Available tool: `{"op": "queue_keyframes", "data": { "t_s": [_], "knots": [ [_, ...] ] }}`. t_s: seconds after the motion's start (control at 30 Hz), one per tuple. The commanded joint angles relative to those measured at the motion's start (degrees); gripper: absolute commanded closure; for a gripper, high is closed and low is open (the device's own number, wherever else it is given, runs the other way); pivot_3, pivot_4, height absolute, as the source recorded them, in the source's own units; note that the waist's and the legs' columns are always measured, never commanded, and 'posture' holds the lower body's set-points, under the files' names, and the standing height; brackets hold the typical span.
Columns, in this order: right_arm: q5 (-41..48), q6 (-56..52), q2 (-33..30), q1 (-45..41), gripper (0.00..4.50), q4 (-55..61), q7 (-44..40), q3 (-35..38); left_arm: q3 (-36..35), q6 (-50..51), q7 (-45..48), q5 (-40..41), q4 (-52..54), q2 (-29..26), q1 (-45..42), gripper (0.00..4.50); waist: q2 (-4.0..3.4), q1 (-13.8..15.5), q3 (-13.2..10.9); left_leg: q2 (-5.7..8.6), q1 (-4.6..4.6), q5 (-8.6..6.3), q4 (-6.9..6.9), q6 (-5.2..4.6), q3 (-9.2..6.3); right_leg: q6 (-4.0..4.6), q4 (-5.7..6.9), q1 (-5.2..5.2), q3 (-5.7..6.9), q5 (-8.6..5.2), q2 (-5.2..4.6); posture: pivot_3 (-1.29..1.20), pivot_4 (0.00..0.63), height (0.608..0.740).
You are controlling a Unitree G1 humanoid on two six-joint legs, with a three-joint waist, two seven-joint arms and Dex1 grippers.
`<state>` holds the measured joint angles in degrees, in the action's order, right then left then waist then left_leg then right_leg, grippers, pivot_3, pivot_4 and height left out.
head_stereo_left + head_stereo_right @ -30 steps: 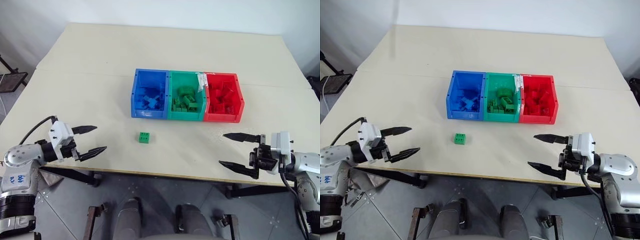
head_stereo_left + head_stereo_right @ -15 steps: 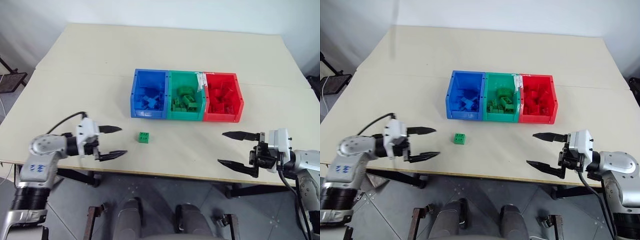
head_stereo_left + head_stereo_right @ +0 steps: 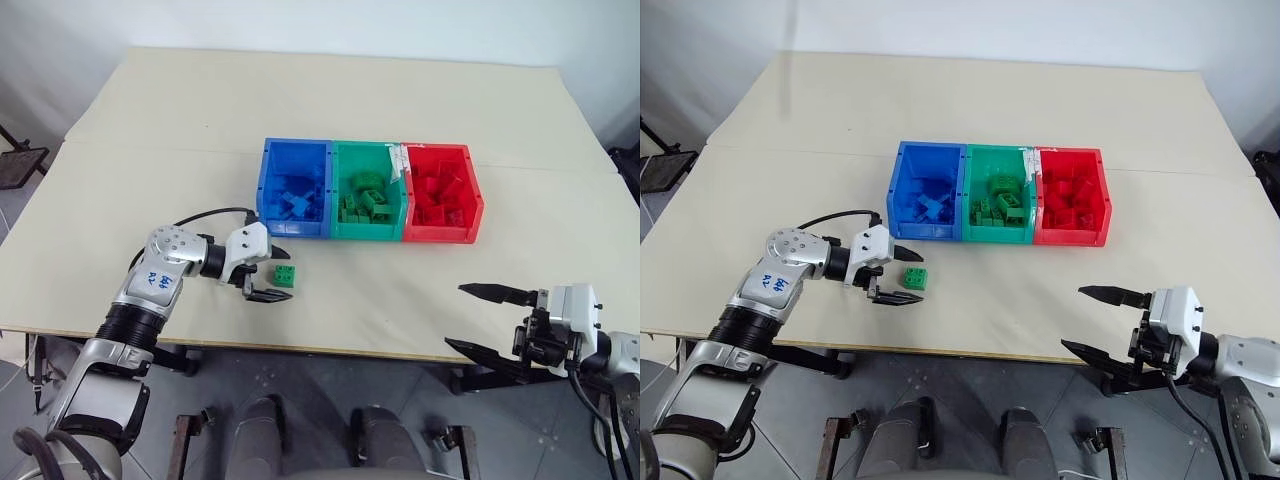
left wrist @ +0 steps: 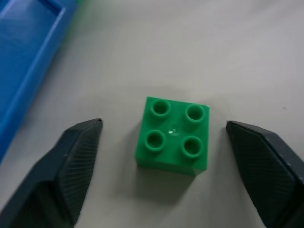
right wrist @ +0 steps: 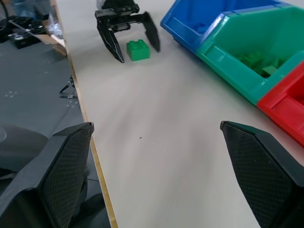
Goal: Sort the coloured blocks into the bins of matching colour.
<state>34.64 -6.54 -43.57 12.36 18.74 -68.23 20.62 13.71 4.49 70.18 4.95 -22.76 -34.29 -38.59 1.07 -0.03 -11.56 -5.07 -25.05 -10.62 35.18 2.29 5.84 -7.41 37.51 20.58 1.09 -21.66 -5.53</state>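
Almost all the blocks are already sitting in the blue, green and red bins [image 3: 368,235], and just one green block [image 3: 285,275] is lying on the table [image 3: 180,120] near the blue bin. The left gripper [image 3: 274,276] is holding its fingers apart around that block without touching it, so the picking up and dropping are not yet done. The right gripper [image 3: 482,319] is waiting wide open and empty at the table's near edge.

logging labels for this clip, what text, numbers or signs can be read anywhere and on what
Blue handwritten marks on the left arm's grey forearm cover: too small to read.
White label on the green bin at its rim beside the red bin: no legible text.
Nothing else carries writing.
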Motion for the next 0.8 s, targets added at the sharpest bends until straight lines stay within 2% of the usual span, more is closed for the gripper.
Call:
{"op": "queue_keyframes", "data": {
  "t_s": [0.03,0.13,0.2,0.33,0.53,0.63,0.8],
  "knots": [
    [1.1,1.0,0.6,0.9,0.00,2.1,0.5,1.8,0.6,-1.7,1.1,-1.2,-1.1,-0.1,-1.0,1.57,0.00,0.0,0.0,0.00,0.00,0.00,0.00,-0.01,-0.01,0.00,0.00,0.00,0.00,0.00,0.00,0.00,0.150,0.740],
    [0.9,1.8,0.8,0.9,0.00,1.3,0.4,1.9,0.0,-2.5,1.5,-0.9,-2.1,0.0,-1.6,2.51,0.00,0.0,0.0,0.00,0.00,0.00,0.00,-0.01,-0.01,0.00,0.00,-0.01,0.00,0.00,0.00,0.00,0.150,0.740],
    [0.5,2.4,1.1,0.8,0.00,0.5,0.3,1.7,-0.6,0.4,2.0,0.6,-1.2,0.5,-2.1,3.03,0.00,0.0,0.0,0.00,0.01,0.00,0.00,-0.01,-0.01,0.00,0.01,-0.01,0.00,0.00,0.00,0.00,0.150,0.740],
    [0.3,4.0,3.1,0.4,0.00,-0.1,1.9,1.4,-4.4,9.9,-0.9,6.5,3.1,5.7,-5.1,3.01,0.03,0.3,0.0,0.01,-0.03,0.00,0.03,-0.01,-0.02,0.00,0.02,-0.01,0.01,0.00,0.00,0.00,0.150,0.740],
    [1.9,4.4,7.9,-0.3,0.00,0.7,9.5,5.2,-6.3,11.6,-8.7,6.9,0.8,14.2,-13.3,3.01,0.04,1.3,0.0,0.02,-0.10,0.03,0.32,0.03,-0.09,-0.03,0.10,-0.05,0.04,0.02,0.00,0.00,0.150,0.740],
    [2.1,5.0,10.0,-0.1,0.00,1.2,12.8,7.0,-6.5,9.1,-14.8,4.9,-5.8,19.0,-18.9,3.01,0.04,1.4,0.0,0.02,-0.05,0.02,0.36,0.04,-0.08,-0.03,0.09,-0.11,0.03,0.02,0.00,0.00,0.150,0.740],
    [1.8,6.1,12.8,2.4,0.00,4.0,16.4,8.5,-6.2,-2.8,-24.8,-0.9,-24.3,25.3,-29.7,3.01,0.05,1.5,0.0,0.06,-0.14,0.01,0.42,0.04,-0.10,-0.04,0.06,-0.06,0.04,0.02,-0.01,0.00,0.150,0.740]
  ]
}}
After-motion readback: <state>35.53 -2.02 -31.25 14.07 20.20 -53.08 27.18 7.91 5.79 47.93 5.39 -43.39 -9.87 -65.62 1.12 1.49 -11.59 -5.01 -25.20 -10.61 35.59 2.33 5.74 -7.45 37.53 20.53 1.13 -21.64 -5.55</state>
